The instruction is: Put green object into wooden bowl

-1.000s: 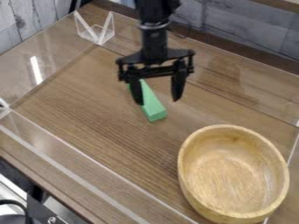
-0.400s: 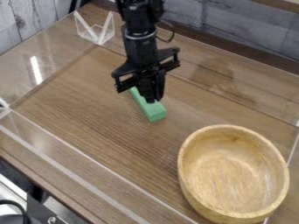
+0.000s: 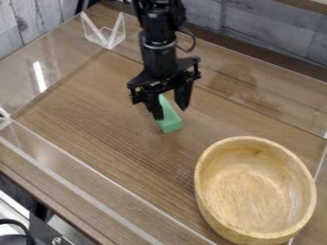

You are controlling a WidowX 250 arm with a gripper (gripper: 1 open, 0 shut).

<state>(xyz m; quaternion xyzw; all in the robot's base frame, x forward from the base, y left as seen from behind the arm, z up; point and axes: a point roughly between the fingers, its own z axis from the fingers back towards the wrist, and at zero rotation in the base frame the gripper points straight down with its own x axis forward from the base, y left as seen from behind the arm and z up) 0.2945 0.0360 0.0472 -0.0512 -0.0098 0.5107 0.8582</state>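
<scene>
The end effector (image 3: 163, 97) stands wide apart, fingers straddling the green object (image 3: 169, 117) lying up-left of the wooden bowl (image 3: 254, 188).

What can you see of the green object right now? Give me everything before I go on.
The green object is a small bright green bar-shaped block, plain and matte, lying flat on the wooden table, angled diagonally. Its upper end sits under the gripper, whose dark fingers stand on either side of it; the jaws look parted, and whether they touch the block cannot be told. Its lower end pokes out toward the wooden bowl, which lies apart from it and empty.
</scene>
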